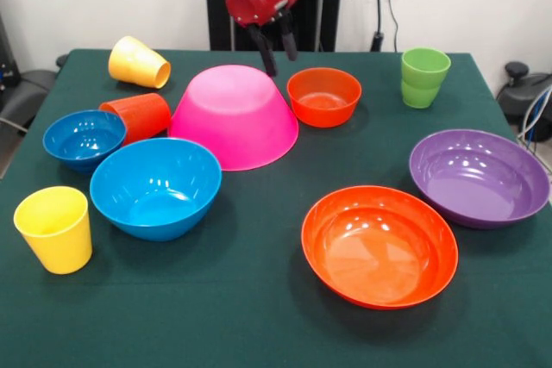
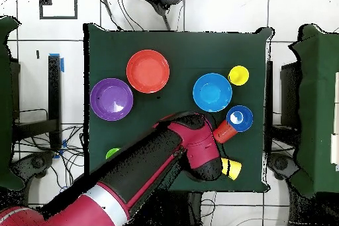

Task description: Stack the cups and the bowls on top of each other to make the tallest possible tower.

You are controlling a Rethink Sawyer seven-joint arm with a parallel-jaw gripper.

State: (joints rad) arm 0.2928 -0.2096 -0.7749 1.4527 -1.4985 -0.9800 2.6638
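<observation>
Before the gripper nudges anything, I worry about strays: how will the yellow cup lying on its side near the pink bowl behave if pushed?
The yellow cup on its side would probably roll, curving because it tapers. It looks like light, glossy plastic, so likely slippery. The table edge is close behind it.

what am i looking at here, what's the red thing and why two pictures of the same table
The red thing is a robot arm; its claw hangs above one side of an upside-down pink bowl and holds nothing. The two dark prongs stand apart. One picture faces the robot across the table; the other looks straight down, where the arm hides the pink bowl. On the green cloth lie bowls and cups: two blue bowls, two orange, one purple, and an upright yellow cup, a green cup, and a yellow and an orange-red cup on their sides. Nothing is stacked yet.
</observation>
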